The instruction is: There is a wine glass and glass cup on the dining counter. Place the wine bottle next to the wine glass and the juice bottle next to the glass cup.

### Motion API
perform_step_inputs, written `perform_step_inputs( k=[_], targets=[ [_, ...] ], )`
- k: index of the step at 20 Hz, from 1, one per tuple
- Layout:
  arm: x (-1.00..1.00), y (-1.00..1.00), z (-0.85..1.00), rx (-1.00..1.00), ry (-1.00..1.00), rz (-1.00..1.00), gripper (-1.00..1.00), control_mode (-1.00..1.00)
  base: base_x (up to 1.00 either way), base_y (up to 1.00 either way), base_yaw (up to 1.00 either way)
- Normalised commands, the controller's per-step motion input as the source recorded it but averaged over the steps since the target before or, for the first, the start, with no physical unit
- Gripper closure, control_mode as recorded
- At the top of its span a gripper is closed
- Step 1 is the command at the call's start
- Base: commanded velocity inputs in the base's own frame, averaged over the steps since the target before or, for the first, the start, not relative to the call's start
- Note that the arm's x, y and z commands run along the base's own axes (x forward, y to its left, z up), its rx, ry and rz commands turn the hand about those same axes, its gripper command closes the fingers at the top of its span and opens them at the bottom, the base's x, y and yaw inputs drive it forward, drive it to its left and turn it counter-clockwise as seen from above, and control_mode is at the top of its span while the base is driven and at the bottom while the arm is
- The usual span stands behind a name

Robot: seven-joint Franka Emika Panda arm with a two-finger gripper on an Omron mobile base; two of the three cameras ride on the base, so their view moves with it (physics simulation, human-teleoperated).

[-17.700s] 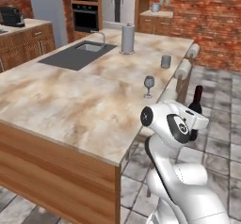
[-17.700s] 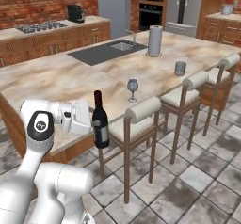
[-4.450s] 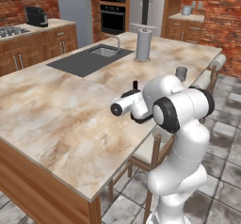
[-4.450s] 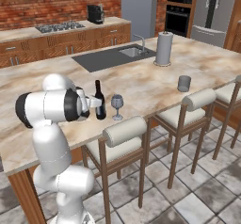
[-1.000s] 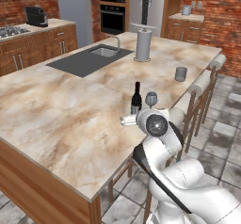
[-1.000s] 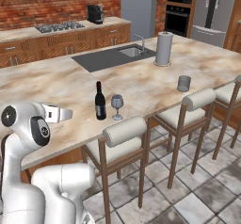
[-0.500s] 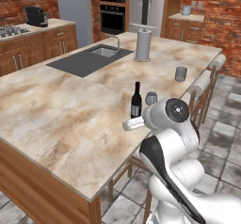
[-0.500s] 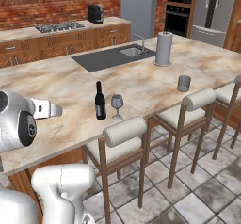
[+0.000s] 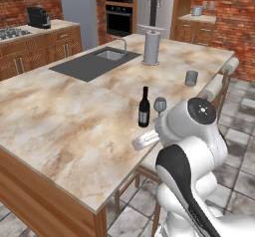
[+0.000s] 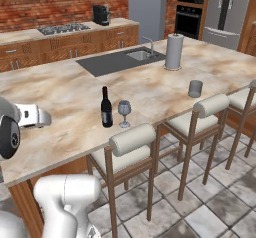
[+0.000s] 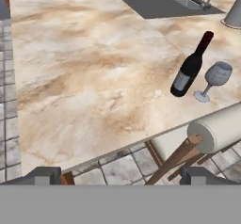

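The gripper (image 11: pixel 120 176) was open and held nothing: in the hand view its two dark fingertips (image 11: pixel 43 173) stood wide apart at the bottom, over the edge of the dining counter (image 11: pixel 84 63). In the left base view the hand (image 9: pixel 145 140) was low beside the counter edge, away from the bottle.

The wine bottle (image 11: pixel 190 67) stood upright on the stone top, just beside the wine glass (image 11: pixel 214 78), not touching it. So I judged that the first half of the task was done and the step in hand was to go for the juice bottle, which I could not find in these pictures. To do it well, the arm should be kept folded and clear of the counter edge and of the stool backs (image 10: pixel 132 138) while the base drives, and the bottle, when found, should be taken at its body and carried upright. The place for it was beside the glass cup (image 10: pixel 195 88), which stood well apart from the wine glass, further along the same counter.

Counted: one wine bottle, one wine glass, one glass cup, one paper-towel roll (image 10: pixel 174 51) near the sink (image 10: pixel 120 60), and three stool backs in the right base view.
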Motion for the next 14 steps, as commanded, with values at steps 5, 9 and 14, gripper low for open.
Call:
perform_step_inputs(
  k=[5,9,14],
  targets=[
    [-0.27,0.0,-0.16,-0.01,-0.08,-0.02,-1.0,-1.0,0.0,0.0,0.0],
    [-0.01,0.0,0.0,0.0,0.0,0.0,-1.0,-1.0,0.0,0.0,0.0],
    [0.0,0.0,0.0,0.0,0.0,0.0,-1.0,-1.0,0.0,0.0,0.0]
  ],
)
